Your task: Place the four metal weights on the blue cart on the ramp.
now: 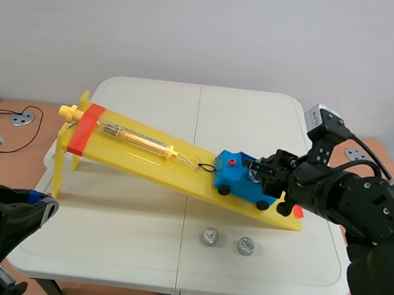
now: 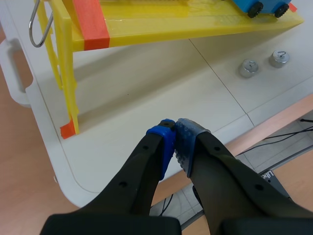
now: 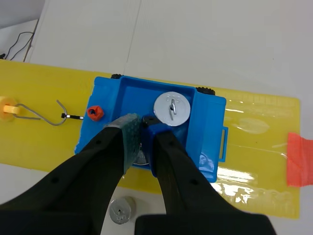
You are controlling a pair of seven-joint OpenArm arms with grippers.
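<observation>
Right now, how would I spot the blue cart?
Find the long yellow ramp slanting across the white table. Near its low end sits the blue cart. It is the only blue box on black wheels, with a red knob on top; the silver weights beside the ramp are small and round.

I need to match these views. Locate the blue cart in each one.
Scene view: cart on the ramp's low end, by the right gripper.
Left wrist view: cart far ahead of the left gripper, on the ramp, mostly cut off.
Right wrist view: cart directly under the right gripper.
Shared landmark: the yellow ramp.
</observation>
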